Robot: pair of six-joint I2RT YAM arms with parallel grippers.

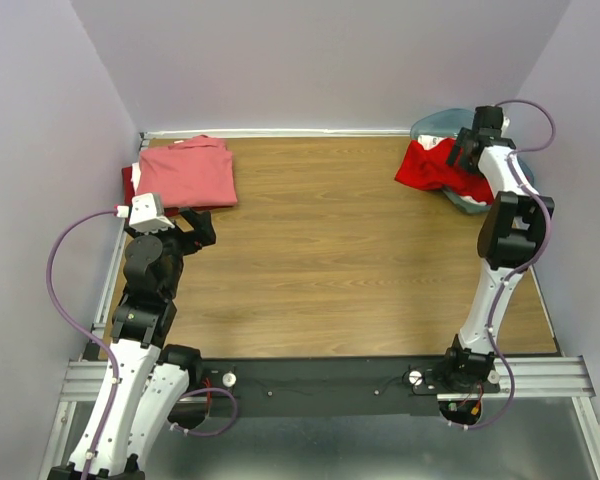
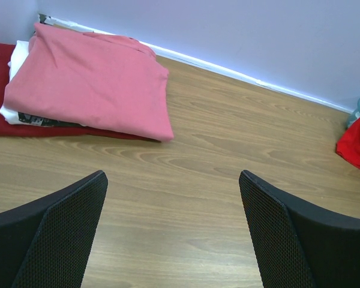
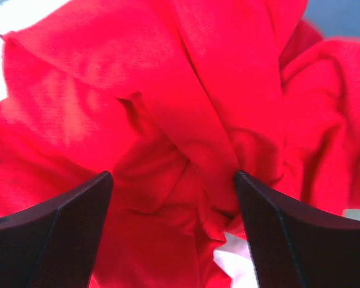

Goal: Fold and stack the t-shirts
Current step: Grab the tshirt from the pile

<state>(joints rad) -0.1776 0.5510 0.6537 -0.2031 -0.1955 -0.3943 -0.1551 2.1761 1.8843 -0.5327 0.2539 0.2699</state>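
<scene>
A folded salmon-pink t-shirt (image 1: 188, 172) tops a stack at the far left, over a white printed shirt (image 2: 17, 60) and a darker red shirt (image 1: 128, 180). The stack also shows in the left wrist view, with the pink shirt (image 2: 90, 81) on top. My left gripper (image 1: 195, 228) is open and empty, above bare table just in front of the stack. A crumpled bright red t-shirt (image 1: 435, 165) hangs out of the teal bin at the far right. My right gripper (image 1: 467, 150) is open, its jaws wide around folds of the red shirt (image 3: 168, 120).
The translucent teal plastic bin (image 1: 435, 122) stands in the far right corner under the red shirt. Purple walls close the table on three sides. The wooden table (image 1: 330, 260) shows bare wood between the two piles.
</scene>
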